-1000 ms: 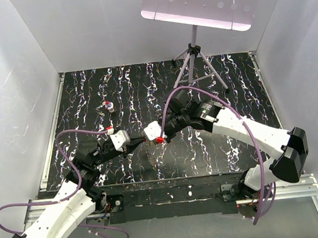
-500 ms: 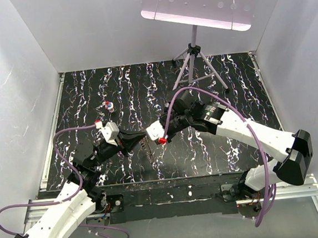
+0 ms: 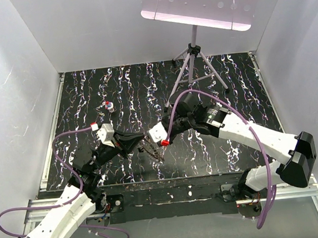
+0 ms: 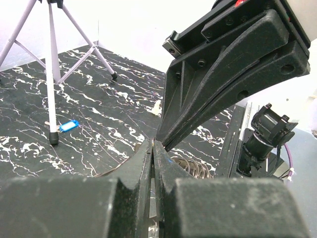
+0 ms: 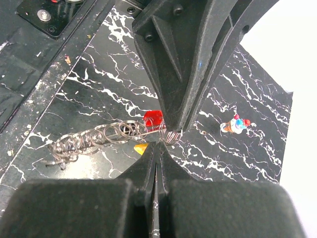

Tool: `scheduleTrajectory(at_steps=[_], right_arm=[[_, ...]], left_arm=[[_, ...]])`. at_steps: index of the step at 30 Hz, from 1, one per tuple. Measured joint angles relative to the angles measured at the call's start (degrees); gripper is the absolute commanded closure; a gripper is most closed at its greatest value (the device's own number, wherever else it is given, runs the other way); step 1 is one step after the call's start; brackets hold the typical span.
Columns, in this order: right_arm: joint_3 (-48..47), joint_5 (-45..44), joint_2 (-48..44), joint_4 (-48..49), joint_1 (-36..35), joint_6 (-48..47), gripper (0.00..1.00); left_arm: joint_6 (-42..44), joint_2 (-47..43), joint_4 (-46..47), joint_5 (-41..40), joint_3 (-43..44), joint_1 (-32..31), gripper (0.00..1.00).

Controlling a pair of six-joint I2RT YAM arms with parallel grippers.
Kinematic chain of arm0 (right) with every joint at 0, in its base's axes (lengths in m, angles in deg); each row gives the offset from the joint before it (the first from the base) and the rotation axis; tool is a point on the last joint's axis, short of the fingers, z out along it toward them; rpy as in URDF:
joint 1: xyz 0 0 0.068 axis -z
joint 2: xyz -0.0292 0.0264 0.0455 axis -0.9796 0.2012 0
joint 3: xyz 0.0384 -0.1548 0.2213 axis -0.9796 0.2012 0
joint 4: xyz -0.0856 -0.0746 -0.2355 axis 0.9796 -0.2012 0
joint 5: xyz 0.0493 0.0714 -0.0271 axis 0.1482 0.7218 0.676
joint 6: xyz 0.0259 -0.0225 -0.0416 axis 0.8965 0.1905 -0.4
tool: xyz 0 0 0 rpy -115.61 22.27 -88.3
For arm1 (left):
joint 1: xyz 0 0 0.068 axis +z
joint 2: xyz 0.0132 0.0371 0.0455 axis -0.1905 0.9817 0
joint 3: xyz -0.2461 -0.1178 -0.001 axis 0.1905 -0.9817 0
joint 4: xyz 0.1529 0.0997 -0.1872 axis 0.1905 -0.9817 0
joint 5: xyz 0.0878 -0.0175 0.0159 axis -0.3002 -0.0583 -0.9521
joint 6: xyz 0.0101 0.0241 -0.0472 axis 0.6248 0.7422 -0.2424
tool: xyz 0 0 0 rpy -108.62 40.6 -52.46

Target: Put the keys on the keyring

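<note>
The keyring [image 5: 99, 138] is a string of looped metal wire rings with a red key [image 5: 153, 119] and a yellow key [image 5: 140, 148] at it. It hangs between the two grippers in the top view [image 3: 155, 152]. My left gripper [image 3: 141, 139] is shut on its end loops, and its fingers [image 5: 183, 74] come down from above in the right wrist view. My right gripper [image 5: 157, 147] is shut, tip to tip with the left, at the same loops. A small red, blue and beige figurine [image 5: 236, 124] lies apart on the mat [image 3: 109, 106]. A blue key [image 4: 68, 126] lies by a tripod foot.
A grey tripod [image 3: 194, 60] with a white perforated panel on top stands at the back right. The black marbled mat [image 3: 229, 90] ends at a metal rail along the near edge. White walls close in both sides.
Both grippers have risen slightly while staying tip to tip. The left wrist has swung left. The ring string now shows hanging below them.
</note>
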Motion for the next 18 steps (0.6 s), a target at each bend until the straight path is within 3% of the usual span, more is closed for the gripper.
scheduleTrajectory(at_steps=[9,18], right_arm=[[2.05,-0.07,-1.44,1.64,0.07,0.20,0.92],[3.45,0.07,-2.62,-0.17,0.15,1.60,0.58]], left_arm=[[0.31,-0.15,-0.02,0.02,-0.55,0.00,1.00],[1.79,-0.50,-0.07,-0.96,-0.55,0.02,1.00]])
